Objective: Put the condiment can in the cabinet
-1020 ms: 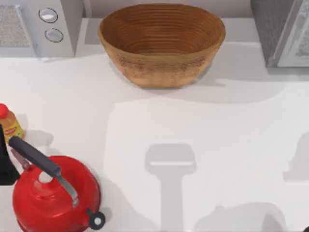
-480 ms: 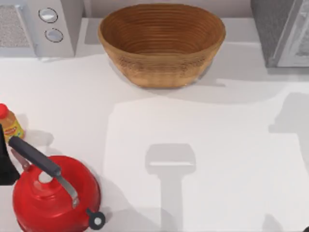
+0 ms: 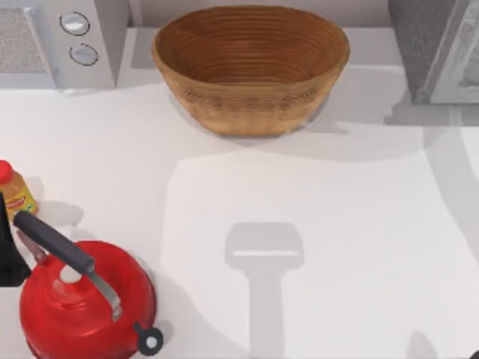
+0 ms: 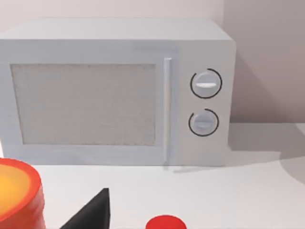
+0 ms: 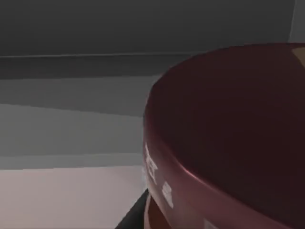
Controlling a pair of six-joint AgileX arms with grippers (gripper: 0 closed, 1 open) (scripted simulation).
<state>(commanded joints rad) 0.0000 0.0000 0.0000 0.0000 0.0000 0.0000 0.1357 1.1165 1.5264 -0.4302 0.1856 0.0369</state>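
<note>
— Where is the condiment can?

— Right up against the right wrist camera: its dark maroon lid looms close, probably held by the right gripper, though I cannot tell how the jaws stand. Grey panels lie beyond it.

— And the cabinet?

— At the table's far right corner, beside the wicker basket.

— The left arm?

— Parked at the left edge by the red kettle and yellow bottle, facing the microwave.
</note>
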